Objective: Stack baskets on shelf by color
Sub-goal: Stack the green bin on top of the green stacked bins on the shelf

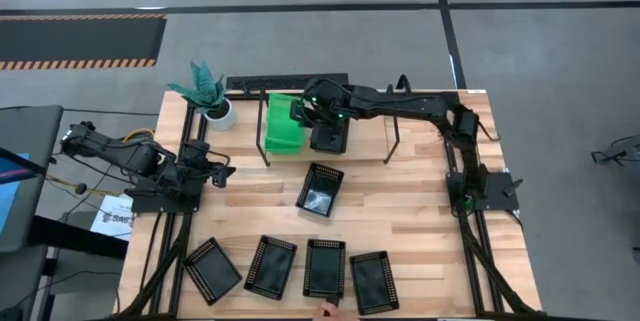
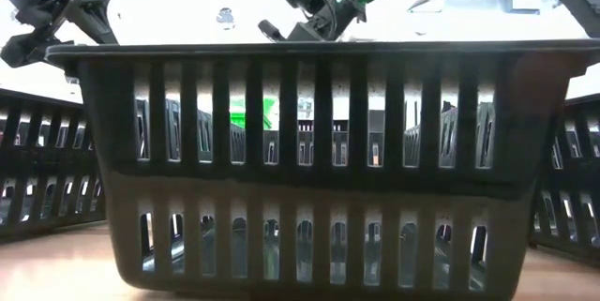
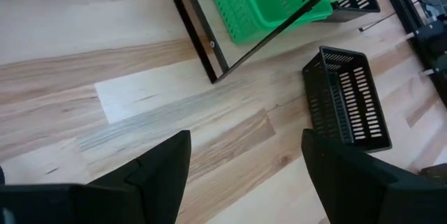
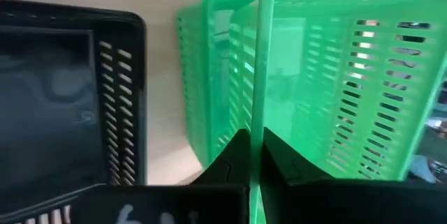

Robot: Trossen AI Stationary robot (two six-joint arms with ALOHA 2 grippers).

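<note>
The shelf (image 1: 392, 139) stands at the table's far middle. On it are nested green baskets (image 1: 280, 133) and, to their right, a black basket (image 1: 330, 139). My right gripper (image 1: 303, 113) reaches in from the right and is shut on another green basket (image 4: 349, 77), held just over the green stack (image 4: 209, 77). My left gripper (image 1: 215, 166) waits open at the table's left, with bare wood between its fingers (image 3: 244, 175). A black basket (image 1: 320, 189) lies on the table in front of the shelf, and several more (image 1: 324, 267) sit in a row along the near edge. My right gripper pinches the green basket's wall at its rim (image 4: 262, 112), one finger on each side of the thin wall. The fingers slant down from the table's right. The basket is tilted over the green stack; whether it rests on the stack I cannot tell.
A potted plant (image 1: 205, 96) stands at the far left beside the shelf. The nearest black basket (image 2: 309, 160) fills the low view. Bare table lies between the shelf and the near row of baskets.
</note>
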